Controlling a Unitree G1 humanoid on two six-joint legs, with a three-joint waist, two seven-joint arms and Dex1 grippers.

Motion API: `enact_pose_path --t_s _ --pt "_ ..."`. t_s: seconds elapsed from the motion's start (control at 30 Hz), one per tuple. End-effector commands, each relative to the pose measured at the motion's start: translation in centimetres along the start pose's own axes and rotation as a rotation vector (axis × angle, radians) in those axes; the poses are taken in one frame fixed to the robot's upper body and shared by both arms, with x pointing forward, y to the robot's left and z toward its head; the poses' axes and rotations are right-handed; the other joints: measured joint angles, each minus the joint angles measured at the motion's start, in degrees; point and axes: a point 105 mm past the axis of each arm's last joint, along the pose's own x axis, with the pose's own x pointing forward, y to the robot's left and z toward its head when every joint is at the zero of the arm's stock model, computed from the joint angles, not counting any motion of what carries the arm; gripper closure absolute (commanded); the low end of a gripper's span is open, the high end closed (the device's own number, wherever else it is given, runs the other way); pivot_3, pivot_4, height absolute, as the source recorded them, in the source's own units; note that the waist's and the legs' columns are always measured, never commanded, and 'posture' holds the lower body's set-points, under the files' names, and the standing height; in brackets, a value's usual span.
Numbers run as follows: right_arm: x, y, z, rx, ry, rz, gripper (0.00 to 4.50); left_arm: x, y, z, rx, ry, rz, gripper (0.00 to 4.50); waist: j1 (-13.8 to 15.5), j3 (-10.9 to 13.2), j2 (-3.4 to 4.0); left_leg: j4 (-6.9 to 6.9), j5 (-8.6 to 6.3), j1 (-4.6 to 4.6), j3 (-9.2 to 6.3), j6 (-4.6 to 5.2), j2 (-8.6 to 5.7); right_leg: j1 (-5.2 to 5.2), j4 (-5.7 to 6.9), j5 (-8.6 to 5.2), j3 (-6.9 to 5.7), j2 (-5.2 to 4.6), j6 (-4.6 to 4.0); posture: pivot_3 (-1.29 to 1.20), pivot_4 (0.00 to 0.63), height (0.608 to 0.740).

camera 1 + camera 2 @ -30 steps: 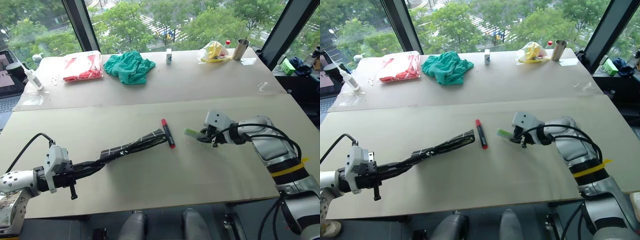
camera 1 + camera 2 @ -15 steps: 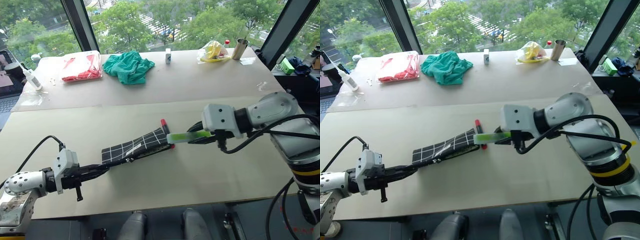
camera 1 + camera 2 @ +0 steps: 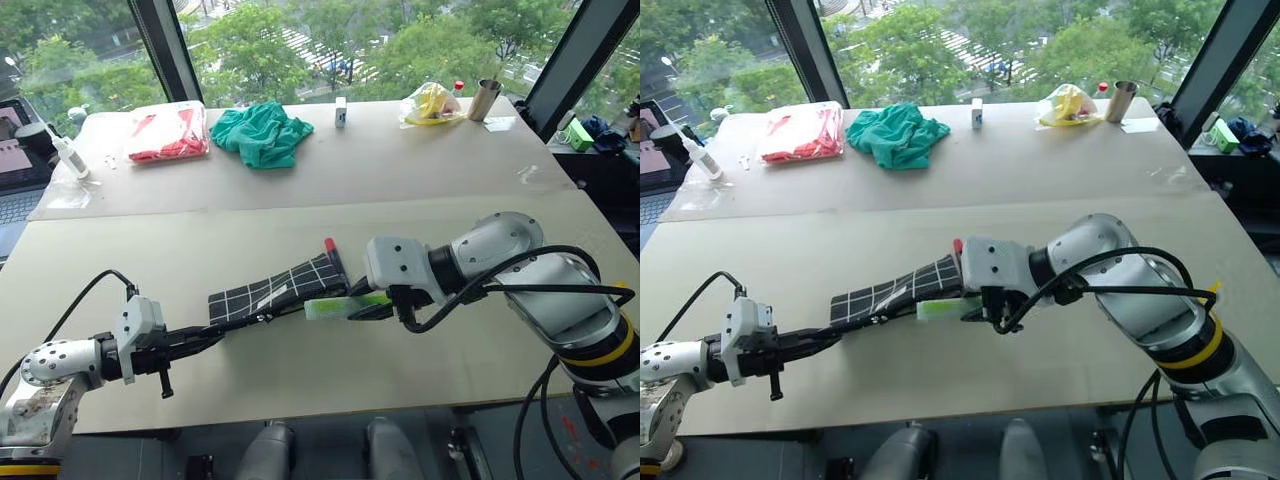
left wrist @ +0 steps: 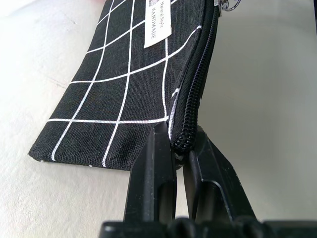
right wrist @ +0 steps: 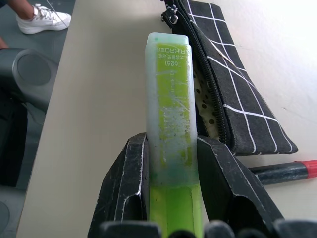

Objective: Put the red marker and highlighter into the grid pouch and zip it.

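Observation:
The grid pouch (image 3: 280, 290) lies tilted on the near table, black with white grid lines. My left gripper (image 4: 179, 145) is shut on its zipper end, at the corner nearest my left side (image 3: 215, 328). The zip stands open, and pale dotted lining (image 5: 202, 96) shows inside. My right gripper (image 5: 171, 145) is shut on the light green highlighter (image 5: 168, 94). It holds the highlighter (image 3: 335, 307) level along the pouch's near edge, beside the open mouth. The red marker (image 5: 283, 171) lies at the pouch's right end, partly hidden, with its red end (image 3: 329, 243) poking out.
On the far table are a red packet in clear plastic (image 3: 168, 133), a crumpled green cloth (image 3: 262, 132), a small white box (image 3: 341, 110), a yellow bag (image 3: 430, 102) and a metal cup (image 3: 485, 98). A white bottle (image 3: 68, 155) stands far left.
My right gripper has carried the highlighter left and toward me, from right of the marker to the pouch's near edge. The pouch has turned from edge-on to show its grid face.

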Motion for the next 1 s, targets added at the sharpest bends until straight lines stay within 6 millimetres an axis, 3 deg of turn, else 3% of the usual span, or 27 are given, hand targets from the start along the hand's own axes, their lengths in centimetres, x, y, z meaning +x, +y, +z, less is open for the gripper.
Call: enact_pose_path --t_s 0.03,0.37,0.5,0.7,1.0 --pt "-1.3 -0.8 1.5 -0.016 -0.047 -0.047 3.49 0.0 0.2 0.5 0.035 -0.008 0.003 4.5 0.1 0.0 0.0 0.0 0.0 0.0 0.0 0.0 0.01 0.01 0.0 0.0 0.0 0.0 0.0 0.0 0.15 0.74" --pt "1.4 -0.6 -0.5 -0.041 0.069 -0.022 3.49 0.3 0.4 0.7 0.041 -0.014 0.001 4.5 0.1 0.0 0.0 0.01 0.0 0.0 0.0 0.0 -0.05 -0.02 0.01 0.0 0.0 0.0 0.0 0.0 0.15 0.74" --pt "1.9 -1.4 -0.8 -0.046 0.089 -0.047 3.49 0.3 0.3 0.7 0.038 -0.017 0.003 4.5 0.1 0.0 0.0 0.03 0.0 0.0 0.0 -0.01 -0.06 -0.01 0.01 0.0 0.0 0.0 0.0 0.0 0.15 0.74" --pt "1.5 -3.0 -0.6 -0.028 0.079 -0.089 3.49 0.5 0.2 0.6 0.037 -0.017 0.0 4.5 0.0 0.0 0.0 0.03 0.0 0.0 0.0 -0.01 -0.06 -0.03 0.03 0.0 0.01 0.0 0.0 0.0 0.15 0.74" --pt "0.8 -2.5 -0.8 -0.033 0.093 -0.074 3.49 0.7 0.1 0.4 0.035 -0.017 -0.008 4.5 0.0 0.0 0.0 0.02 0.0 0.0 -0.02 -0.01 -0.06 -0.02 0.03 0.0 0.0 0.0 0.0 0.0 0.15 0.74"
